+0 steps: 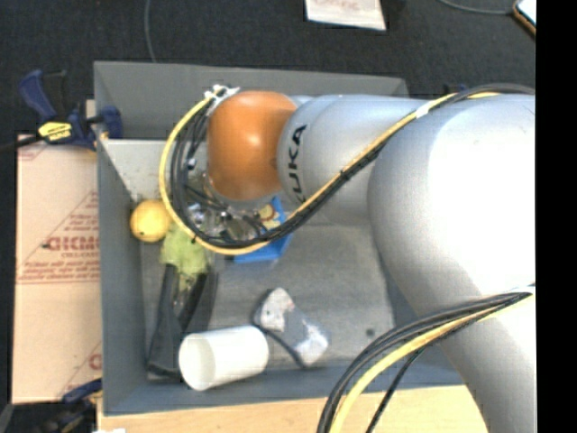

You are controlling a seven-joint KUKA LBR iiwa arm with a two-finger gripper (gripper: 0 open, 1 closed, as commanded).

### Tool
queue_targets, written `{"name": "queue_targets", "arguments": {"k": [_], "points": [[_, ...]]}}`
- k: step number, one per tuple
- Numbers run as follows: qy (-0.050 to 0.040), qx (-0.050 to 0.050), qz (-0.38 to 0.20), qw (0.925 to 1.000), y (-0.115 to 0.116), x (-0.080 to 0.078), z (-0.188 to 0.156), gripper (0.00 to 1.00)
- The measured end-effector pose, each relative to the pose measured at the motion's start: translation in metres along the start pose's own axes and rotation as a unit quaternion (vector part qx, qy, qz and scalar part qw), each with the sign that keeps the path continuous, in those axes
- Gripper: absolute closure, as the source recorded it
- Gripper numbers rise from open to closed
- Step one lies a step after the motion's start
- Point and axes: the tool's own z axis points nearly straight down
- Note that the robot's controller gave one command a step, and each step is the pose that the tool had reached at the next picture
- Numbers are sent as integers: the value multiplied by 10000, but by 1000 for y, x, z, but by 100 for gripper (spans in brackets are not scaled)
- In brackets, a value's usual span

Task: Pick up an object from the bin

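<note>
Patience helps: the end effector (227, 216) sits over a blue object (263, 247) near the middle of the bin (252, 78), beside a yellow ball (149, 221). Whether it is apart or together I cannot tell. Centring on the blue object before lifting seems wise.

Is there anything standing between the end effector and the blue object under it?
Nothing visible does. The end effector sits over the blue object near the bin's middle, though the space between is hidden. The yellow ball and the green object lie beside it on the view's left, not between.
</note>
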Motion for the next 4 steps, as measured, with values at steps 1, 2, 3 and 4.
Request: {"name": "queue_targets", "arguments": {"k": [1, 2, 3, 4], "points": [[3, -2, 7, 10000, 0, 0, 0, 100], [-32, -6, 150, 9999, -3, -10, 6, 100], [-74, 19, 198, 9998, 2, -7, 5, 100], [-66, -4, 317, 9995, -2, -10, 6, 100]]}}
